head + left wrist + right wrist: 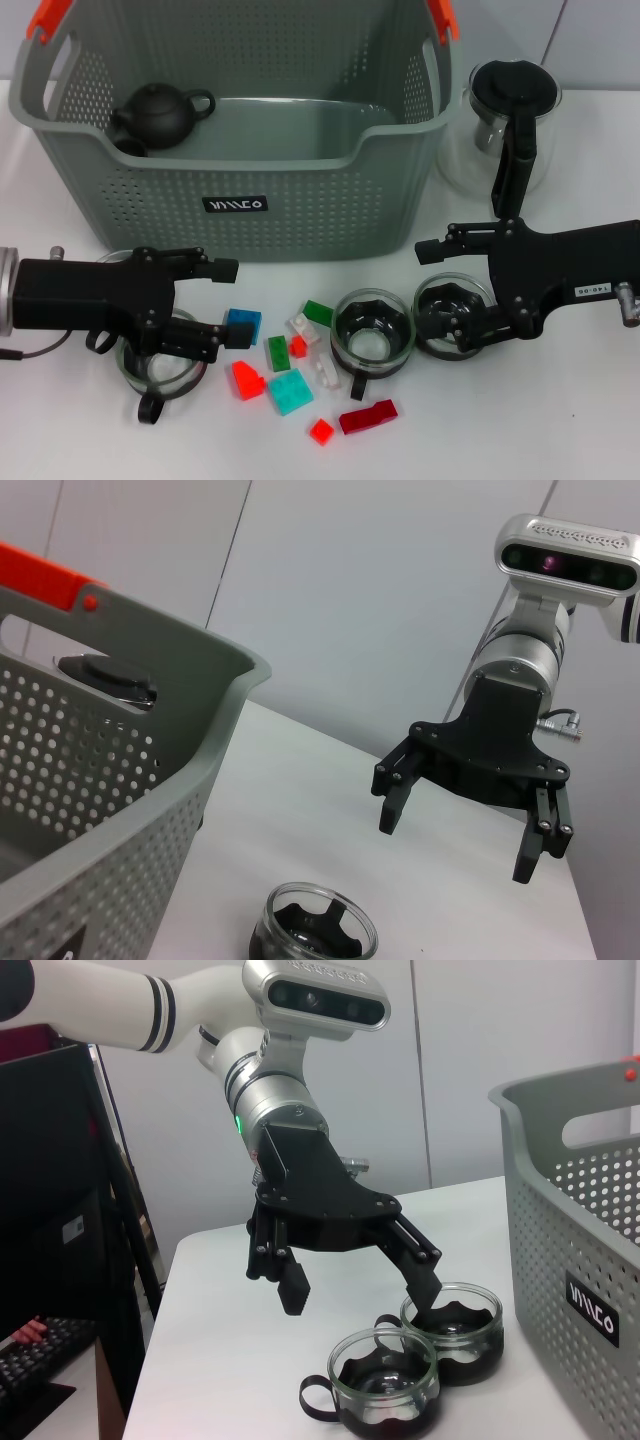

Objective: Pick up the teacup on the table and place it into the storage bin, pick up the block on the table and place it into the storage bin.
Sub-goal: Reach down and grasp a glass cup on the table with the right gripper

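Head view: left gripper is held well above the table, fingers spread wide and holding nothing, above a glass teacup at the near left. Right gripper is likewise spread and empty above another teacup; contact with it cannot be confirmed. A third teacup and scattered blocks lie between them. Beyond stands the storage bin, holding a black teapot; a glass pitcher stands beside its right wall.
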